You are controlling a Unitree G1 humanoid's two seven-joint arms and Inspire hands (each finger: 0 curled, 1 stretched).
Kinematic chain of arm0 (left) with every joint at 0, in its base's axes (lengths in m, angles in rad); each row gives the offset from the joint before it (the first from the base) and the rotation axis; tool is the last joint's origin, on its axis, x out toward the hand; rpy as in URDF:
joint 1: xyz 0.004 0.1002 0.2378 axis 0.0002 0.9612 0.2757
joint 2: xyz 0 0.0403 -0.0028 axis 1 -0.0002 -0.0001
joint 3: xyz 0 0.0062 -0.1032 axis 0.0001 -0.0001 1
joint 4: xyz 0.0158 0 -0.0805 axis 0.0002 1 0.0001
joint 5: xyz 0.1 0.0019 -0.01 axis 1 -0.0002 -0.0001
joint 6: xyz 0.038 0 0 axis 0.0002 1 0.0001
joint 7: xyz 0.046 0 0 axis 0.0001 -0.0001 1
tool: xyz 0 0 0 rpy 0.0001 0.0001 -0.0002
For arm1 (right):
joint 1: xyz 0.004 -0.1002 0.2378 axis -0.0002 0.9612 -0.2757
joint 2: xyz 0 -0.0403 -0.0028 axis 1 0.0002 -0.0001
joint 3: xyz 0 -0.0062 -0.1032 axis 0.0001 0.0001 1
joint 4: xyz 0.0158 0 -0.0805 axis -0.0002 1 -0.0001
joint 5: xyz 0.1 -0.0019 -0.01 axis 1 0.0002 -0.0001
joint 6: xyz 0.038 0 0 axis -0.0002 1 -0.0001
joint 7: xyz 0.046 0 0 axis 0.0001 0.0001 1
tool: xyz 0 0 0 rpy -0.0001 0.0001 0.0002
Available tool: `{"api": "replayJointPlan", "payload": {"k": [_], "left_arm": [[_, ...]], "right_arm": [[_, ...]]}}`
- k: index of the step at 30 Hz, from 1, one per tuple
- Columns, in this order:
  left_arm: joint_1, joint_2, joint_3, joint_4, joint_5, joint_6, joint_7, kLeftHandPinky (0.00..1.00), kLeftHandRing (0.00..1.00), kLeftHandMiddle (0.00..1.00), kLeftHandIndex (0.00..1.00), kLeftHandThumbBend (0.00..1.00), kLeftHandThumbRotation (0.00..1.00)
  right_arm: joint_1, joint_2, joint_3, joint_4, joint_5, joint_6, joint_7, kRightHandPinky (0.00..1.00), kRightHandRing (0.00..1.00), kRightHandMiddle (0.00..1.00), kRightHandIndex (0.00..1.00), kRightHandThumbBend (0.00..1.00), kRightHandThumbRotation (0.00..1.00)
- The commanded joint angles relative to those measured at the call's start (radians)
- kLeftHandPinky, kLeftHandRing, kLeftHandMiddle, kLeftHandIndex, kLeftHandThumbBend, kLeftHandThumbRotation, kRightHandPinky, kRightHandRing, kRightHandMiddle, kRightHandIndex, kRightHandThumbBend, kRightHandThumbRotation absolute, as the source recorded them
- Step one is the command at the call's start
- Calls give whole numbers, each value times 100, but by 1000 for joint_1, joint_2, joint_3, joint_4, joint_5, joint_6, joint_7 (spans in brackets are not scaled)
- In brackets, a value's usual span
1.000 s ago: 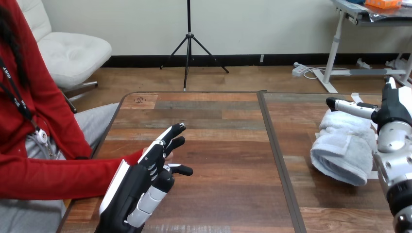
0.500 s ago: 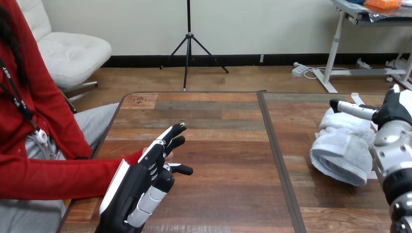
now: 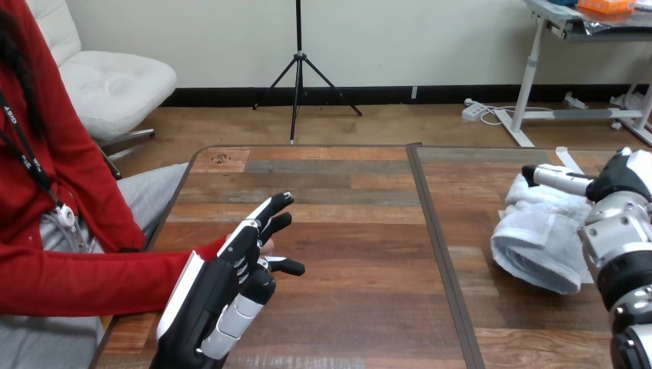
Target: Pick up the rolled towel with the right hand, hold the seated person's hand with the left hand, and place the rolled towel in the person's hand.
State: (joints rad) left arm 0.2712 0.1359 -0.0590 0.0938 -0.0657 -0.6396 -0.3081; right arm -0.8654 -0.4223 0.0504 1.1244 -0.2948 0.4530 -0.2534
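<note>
Rolled towel [image 3: 540, 244] lies on the right part of the table [image 3: 346, 192], past the dark seam, roll axis running roughly toward the robot, open end facing the camera. White terry, loosely rolled. Likely light, soft and squashy, not slippery and not fragile, but the roll could loosen or unwind if it is pinched by one layer. Best hold is probably a wrap round the middle of the roll, so all layers are caught together and neither end droops.

Right hand [image 3: 617, 178] is at the towel's far right edge. Part of it reaches leftward across the top of the roll, touching or just above it. It has no hold, but cannot tell how far open it is, since the wrist blocks most of it. Towel looks to be resting on the table, not lifted.

Left hand [image 3: 219, 280] is well apart at the table's near left, fingers fairly straight, thumb out to the side — open, gripping nothing visible. The person's hand [image 3: 267, 246] is mostly hidden behind it, just a sliver past the red sleeve [image 3: 100, 280]. Cannot tell if the two touch.
</note>
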Motion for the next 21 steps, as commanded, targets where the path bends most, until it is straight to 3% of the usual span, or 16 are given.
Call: {"api": "replayJointPlan", "payload": {"k": [1,15,21], "left_arm": [[-53,-12,2,7,4,-25,14,64,92,95,90,100,95],[-48,-10,0,10,-15,-39,7,63,92,95,90,100,95],[-46,-11,-1,13,-29,-43,-1,64,93,95,90,100,94]], "right_arm": [[-109,31,25,20,-17,1,-2,100,100,100,100,100,50],[-118,59,71,48,-31,38,9,100,100,100,100,100,56],[-117,68,74,58,-26,35,9,100,100,100,100,100,58]]}}
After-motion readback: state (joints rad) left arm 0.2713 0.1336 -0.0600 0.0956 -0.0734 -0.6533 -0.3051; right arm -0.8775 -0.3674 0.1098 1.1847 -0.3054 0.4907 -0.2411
